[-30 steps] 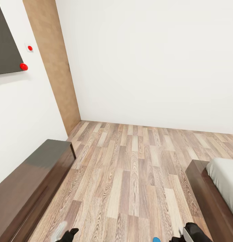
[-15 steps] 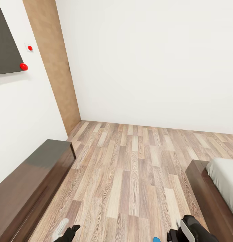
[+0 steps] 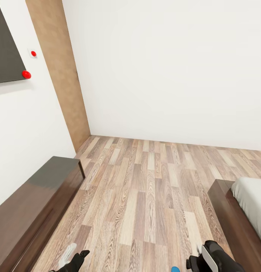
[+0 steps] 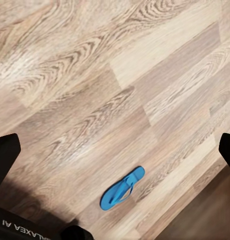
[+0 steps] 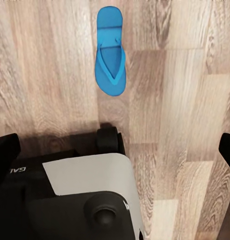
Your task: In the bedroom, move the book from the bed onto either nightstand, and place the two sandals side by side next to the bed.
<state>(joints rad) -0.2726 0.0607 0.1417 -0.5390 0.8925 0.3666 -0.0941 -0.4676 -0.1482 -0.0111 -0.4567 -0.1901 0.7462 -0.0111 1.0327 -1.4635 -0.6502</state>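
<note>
A bright blue sandal [image 5: 110, 50] lies flat on the wood-plank floor, just ahead of the robot's base [image 5: 85, 195]. The same kind of sandal [image 4: 122, 188] lies on the planks in the left wrist view, and a blue tip [image 3: 175, 269] peeks in at the head view's bottom edge. My left gripper [image 4: 115, 155] hangs open above the floor with nothing between its fingers. My right gripper [image 5: 115, 150] is also open and empty over the floor. The bed [image 3: 223, 206] with its grey mattress [image 3: 253, 200] stands at the right. The book and the nightstand are out of view.
A long low dark wooden cabinet [image 3: 36, 204] runs along the left wall. A dark panel with red knobs [image 3: 26, 74] hangs above it. A white wall [image 3: 164, 75] closes the room ahead, with a brown panel [image 3: 59, 68] in the corner. Open plank floor [image 3: 145, 196] lies between cabinet and bed.
In the head view my right arm has shifted slightly left and my left gripper has crept a little right. The room and the sandal have not moved.
</note>
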